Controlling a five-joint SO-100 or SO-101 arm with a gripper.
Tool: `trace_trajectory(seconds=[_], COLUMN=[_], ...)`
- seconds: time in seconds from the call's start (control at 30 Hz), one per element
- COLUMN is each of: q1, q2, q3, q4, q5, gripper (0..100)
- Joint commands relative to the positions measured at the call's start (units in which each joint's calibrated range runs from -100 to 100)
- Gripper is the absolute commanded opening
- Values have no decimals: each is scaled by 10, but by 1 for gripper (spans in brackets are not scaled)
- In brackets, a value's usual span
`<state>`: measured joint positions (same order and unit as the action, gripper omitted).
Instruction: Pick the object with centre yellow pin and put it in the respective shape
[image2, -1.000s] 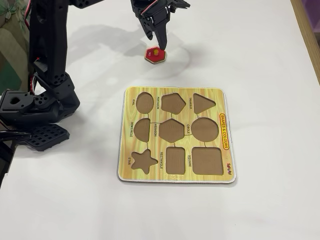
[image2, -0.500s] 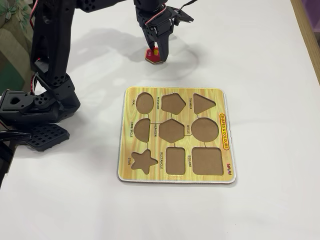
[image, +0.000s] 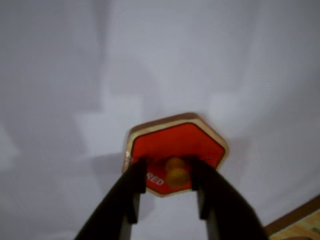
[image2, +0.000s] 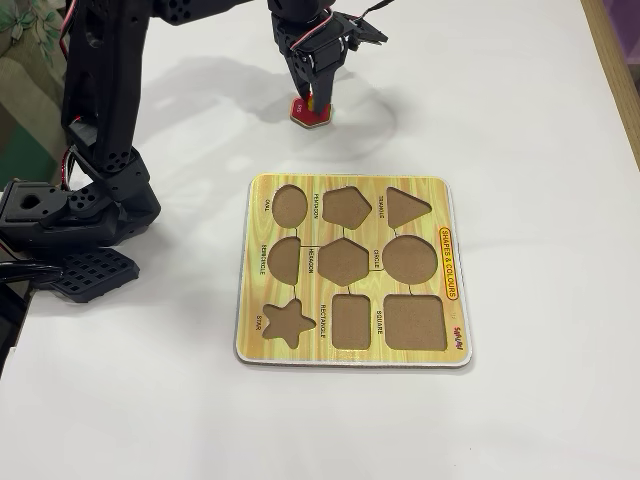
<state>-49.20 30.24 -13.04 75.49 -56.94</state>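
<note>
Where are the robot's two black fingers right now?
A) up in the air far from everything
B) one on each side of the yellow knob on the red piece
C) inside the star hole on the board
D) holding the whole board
B: in the wrist view the gripper has a finger on each side of the yellow knob of the red hexagon piece.

White table (image2: 520, 110) fills most of fixed view. Wood strip (image2: 612, 70) runs along edge at 2 o'clock. Patterned fabric (image2: 25, 60) shows at 10 o'clock corner, partly hidden. In wrist view, brown wood-grain corner (image: 300, 225) at 5 o'clock, blurred; can't tell what.
</note>
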Motion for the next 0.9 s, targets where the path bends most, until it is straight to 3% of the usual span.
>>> trace_trajectory(seconds=[0.0,0.6,0.87], q1=[8,11,57], q2=[-7,-8,-18], q3=[-20,-19,-29], q4=[-4,-3,-3], q5=[1,-3,-2], gripper=[5,2,2])
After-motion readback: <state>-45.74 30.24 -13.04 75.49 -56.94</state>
